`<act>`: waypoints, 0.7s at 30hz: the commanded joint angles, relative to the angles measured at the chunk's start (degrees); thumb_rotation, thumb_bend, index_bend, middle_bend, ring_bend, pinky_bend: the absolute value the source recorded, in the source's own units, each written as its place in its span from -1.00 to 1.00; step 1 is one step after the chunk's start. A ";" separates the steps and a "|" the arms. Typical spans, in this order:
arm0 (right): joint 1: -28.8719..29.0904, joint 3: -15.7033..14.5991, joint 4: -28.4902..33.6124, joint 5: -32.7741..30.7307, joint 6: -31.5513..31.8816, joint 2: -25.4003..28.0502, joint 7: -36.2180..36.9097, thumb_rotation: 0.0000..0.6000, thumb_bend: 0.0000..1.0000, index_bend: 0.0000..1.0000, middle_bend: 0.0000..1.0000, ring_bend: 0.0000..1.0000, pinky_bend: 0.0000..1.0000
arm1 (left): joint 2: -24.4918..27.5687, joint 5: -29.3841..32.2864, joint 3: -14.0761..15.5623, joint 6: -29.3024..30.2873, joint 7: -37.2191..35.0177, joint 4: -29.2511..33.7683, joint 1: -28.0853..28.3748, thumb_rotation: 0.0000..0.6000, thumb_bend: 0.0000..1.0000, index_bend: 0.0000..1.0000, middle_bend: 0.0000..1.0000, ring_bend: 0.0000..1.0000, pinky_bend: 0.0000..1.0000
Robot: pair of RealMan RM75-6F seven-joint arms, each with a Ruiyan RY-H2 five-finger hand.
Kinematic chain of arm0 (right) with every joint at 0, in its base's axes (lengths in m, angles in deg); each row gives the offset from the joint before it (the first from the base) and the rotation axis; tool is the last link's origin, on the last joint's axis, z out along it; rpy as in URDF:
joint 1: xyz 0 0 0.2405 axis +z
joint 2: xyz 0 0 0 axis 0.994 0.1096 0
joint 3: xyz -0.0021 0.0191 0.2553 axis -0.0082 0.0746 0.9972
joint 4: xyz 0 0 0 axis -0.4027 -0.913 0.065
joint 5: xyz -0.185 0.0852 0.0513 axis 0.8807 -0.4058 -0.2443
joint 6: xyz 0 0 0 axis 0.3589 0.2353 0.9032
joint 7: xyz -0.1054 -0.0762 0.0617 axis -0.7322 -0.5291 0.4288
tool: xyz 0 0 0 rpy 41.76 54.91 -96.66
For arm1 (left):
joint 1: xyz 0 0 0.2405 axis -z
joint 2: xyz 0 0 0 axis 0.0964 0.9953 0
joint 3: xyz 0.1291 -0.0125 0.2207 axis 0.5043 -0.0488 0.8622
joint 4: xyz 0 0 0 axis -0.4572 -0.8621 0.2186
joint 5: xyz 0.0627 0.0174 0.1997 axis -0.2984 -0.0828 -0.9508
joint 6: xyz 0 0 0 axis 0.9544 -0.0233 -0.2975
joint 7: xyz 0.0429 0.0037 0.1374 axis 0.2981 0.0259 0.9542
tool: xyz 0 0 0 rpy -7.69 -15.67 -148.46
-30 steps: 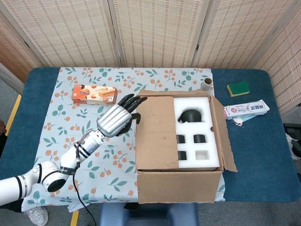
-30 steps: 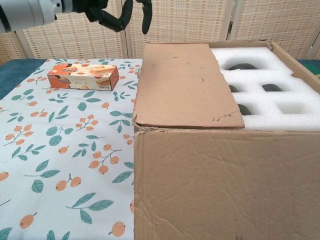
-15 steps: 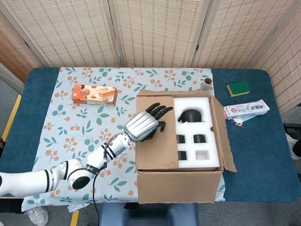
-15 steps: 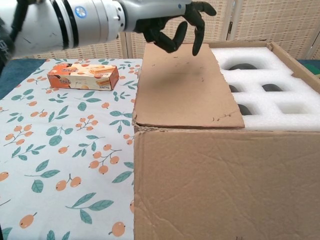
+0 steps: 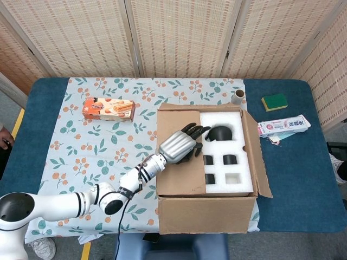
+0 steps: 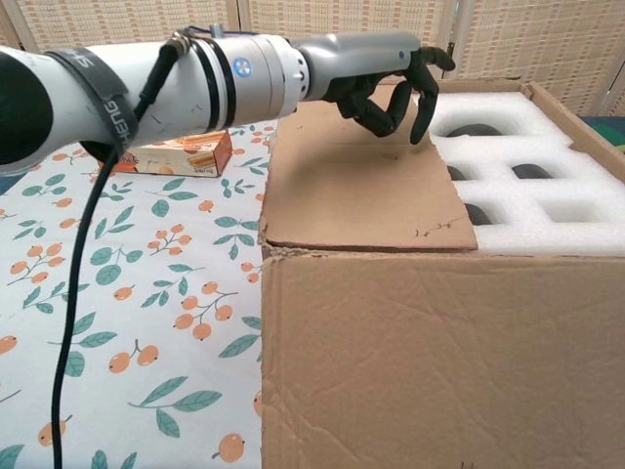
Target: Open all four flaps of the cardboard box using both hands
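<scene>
Brown corrugated cardboard box [image 5: 206, 179], white moulded foam [image 5: 238, 187] inside; your left hand [image 5: 180, 145] hovers over the closed flap [image 5: 176, 173], fingers [image 6: 422, 93] loosely curled, grasping nothing.

A blue table [image 5: 32, 135] carries a white cloth printed with leaves and orange berries [image 5: 81, 146] over its left half. An orange biscuit box [image 5: 108, 109] lies flat on the cloth toward ten o'clock. Toward two o'clock sit a small cardboard tube [image 5: 237, 97] standing upright on the cloth's right edge and, on the bare blue surface, a green and yellow sponge [image 5: 274, 102] and a toothpaste box [image 5: 284, 126] lying flat.
</scene>
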 commanded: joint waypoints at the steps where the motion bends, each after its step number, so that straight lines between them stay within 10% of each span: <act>1: -0.62 0.51 0.15 -0.69 0.56 0.03 1.22 1.00 -0.59 -0.19 -1.00 -1.00 -1.00 | -1.23 0.95 -0.37 -1.07 -1.27 -1.18 1.11 1.00 1.00 0.14 -1.00 -1.00 -1.00; 21: -0.55 -1.43 -2.20 2.47 -1.09 0.79 2.30 1.00 -0.59 -0.28 -1.00 -1.00 -1.00 | -4.60 3.93 1.20 -1.85 -1.05 -5.62 3.94 1.00 1.00 0.08 -1.00 -1.00 -1.00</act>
